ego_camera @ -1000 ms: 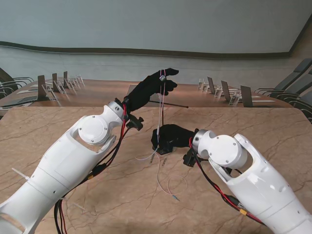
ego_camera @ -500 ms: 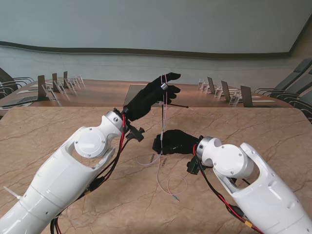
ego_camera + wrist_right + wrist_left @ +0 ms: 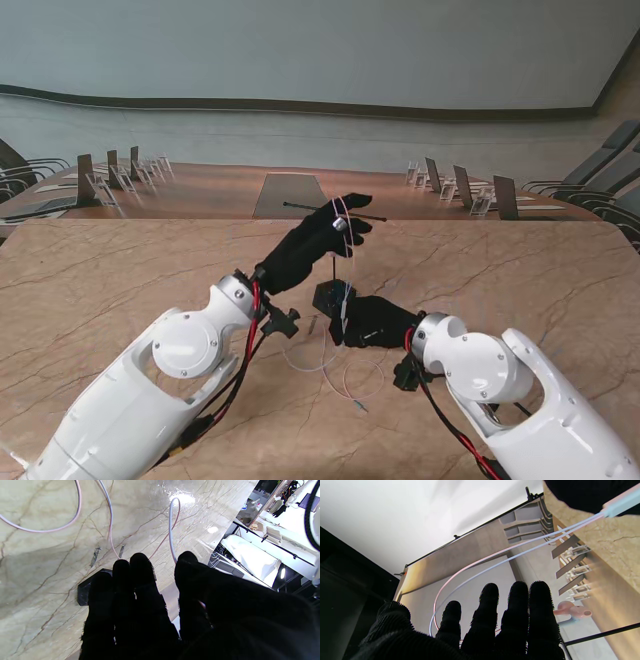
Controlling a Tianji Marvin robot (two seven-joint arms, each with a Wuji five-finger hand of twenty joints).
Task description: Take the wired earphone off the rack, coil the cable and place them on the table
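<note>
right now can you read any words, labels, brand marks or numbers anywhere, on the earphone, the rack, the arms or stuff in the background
No readable text in any view.
Earphone cable and earbud: no marking visible.
Rack: plain black, no label.
Left hand and right hand: black gloves, no print.
White arm shells: no logo visible.
Placards on the far desks: too small to read.

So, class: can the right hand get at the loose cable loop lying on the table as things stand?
Probably yes: the right hand sits low beside the rack base, and the cable loop lies uncovered just nearer to me.
</note>
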